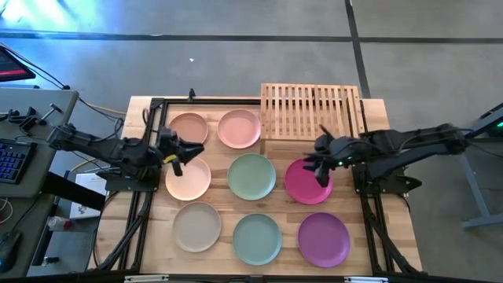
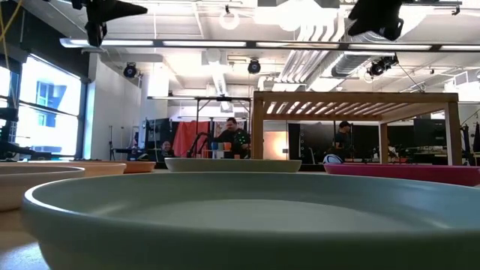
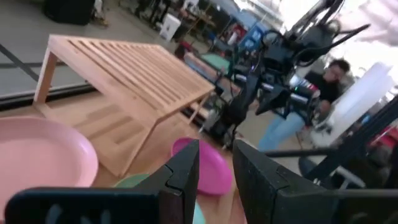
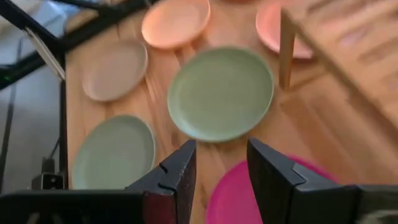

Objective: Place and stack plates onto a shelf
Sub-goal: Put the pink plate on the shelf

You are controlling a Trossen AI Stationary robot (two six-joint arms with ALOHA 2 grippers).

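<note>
Several round plates lie flat on the plank tabletop in the high view: peach (image 1: 189,128), pink (image 1: 239,128), pale peach (image 1: 188,178), mint green (image 1: 251,175), magenta (image 1: 308,182), beige (image 1: 196,226), teal (image 1: 257,238) and purple (image 1: 323,239). The slatted wooden shelf (image 1: 312,112) stands on its legs at the far right and has nothing on it. My left gripper (image 1: 179,155) hangs open and empty above the pale peach plate's far edge. My right gripper (image 1: 318,167) hangs open and empty above the magenta plate (image 4: 249,196). Both are raised well above the table, as the low view shows.
Black frame rails (image 1: 141,204) run along the table's left and right sides. The shelf (image 3: 124,68) stands just right of the pink plate (image 3: 37,155). A desk with a keyboard (image 1: 12,161) stands left of the table. People sit in the room behind (image 2: 234,139).
</note>
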